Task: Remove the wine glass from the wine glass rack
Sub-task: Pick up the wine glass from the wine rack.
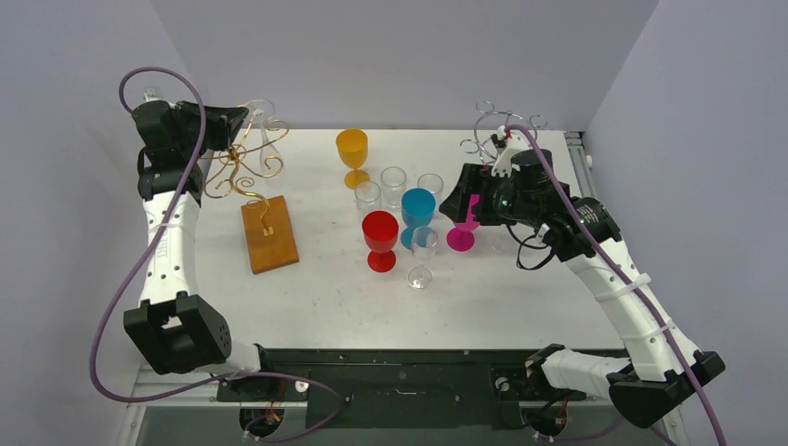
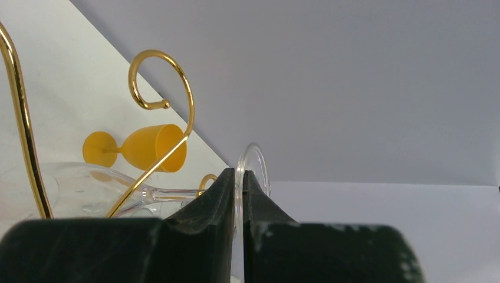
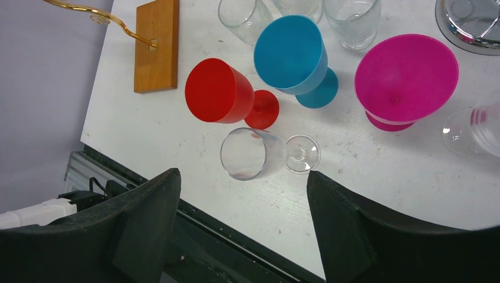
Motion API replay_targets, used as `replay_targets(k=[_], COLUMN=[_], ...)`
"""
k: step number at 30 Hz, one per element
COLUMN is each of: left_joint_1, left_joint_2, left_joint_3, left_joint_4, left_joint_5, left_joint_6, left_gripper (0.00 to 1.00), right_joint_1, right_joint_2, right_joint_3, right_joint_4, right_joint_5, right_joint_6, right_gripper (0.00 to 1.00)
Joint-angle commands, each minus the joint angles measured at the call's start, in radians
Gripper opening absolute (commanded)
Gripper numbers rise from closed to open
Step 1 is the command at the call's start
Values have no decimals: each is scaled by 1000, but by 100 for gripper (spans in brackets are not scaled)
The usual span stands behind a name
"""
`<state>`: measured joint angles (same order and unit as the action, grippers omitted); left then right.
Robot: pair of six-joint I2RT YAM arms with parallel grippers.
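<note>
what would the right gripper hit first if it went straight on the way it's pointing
Probably the clear stemmed wine glass standing on the white table: it sits framed in the open right gripper. Depth is unclear, so that is a guess.

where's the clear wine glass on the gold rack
The clear wine glass is at the far left of the table in the top view, up in the gold rack, its foot pinched by the left hand.

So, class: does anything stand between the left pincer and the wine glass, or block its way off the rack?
Nothing separates them: the left pincer is shut on the foot of the wine glass. A curled wire of the gold rack crosses the stem, so it probably must slide clear.
</note>
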<state>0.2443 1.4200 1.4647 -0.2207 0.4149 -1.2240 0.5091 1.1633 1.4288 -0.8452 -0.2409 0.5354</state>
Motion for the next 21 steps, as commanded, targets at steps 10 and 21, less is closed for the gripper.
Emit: replay_targets(k=[10, 21], left_joint_1=[-24, -120], left_joint_2=[141, 245], left_joint_3=[226, 389], left_joint_4=[131, 139], left_joint_5=[-9, -11], left_joint_6=[-46, -71], left_gripper=[0, 0], right_joint_1=[-11, -19], right_joint_2=[40, 55], right_joint_3=[33, 61], right_joint_4=[41, 76], right_joint_5=[-7, 10], right_joint_6=[11, 44], right_gripper=[73, 74])
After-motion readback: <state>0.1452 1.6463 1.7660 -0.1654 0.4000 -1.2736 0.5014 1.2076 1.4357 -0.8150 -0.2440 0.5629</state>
